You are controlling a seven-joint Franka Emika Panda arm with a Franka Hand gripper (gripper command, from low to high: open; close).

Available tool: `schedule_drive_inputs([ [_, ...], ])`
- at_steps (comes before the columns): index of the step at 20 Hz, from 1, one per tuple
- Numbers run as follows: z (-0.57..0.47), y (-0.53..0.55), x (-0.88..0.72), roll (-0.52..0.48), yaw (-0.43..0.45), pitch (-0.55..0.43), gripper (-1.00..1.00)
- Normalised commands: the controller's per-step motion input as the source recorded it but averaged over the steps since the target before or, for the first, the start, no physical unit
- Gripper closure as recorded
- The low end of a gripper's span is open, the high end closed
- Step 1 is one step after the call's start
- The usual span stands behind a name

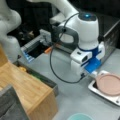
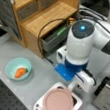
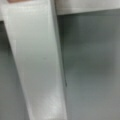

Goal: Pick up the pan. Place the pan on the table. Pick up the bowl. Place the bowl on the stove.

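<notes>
The pink pan [image 1: 109, 84] sits on the stove [image 1: 100, 91] at a front view's right edge, its white handle [image 1: 96, 74] pointing toward the arm. The claw [image 1: 93, 73] is lowered at that handle, just beside the pan's rim. The teal bowl [image 1: 80, 116] stands on the grey counter [image 1: 72, 95] at the bottom edge, and a wooden block [image 1: 25, 87] occupies the left.

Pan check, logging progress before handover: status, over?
Pincer low at the pan's handle, grip unconfirmed. Pan on the stove, not lifted. Bowl on the table, carrot inside. Nothing in the way.
</notes>
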Motion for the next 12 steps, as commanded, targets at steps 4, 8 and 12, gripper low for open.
schedule_drive_inputs([
  [4,-0.14,-0.07,0.01,-0.125,0.244,-0.026,-1.0],
  [8,-0.18,-0.05,0.0,-0.106,0.22,-0.051,-1.0],
  [12,-0.23,-0.04,0.02,-0.076,0.189,-0.112,-1.0],
])
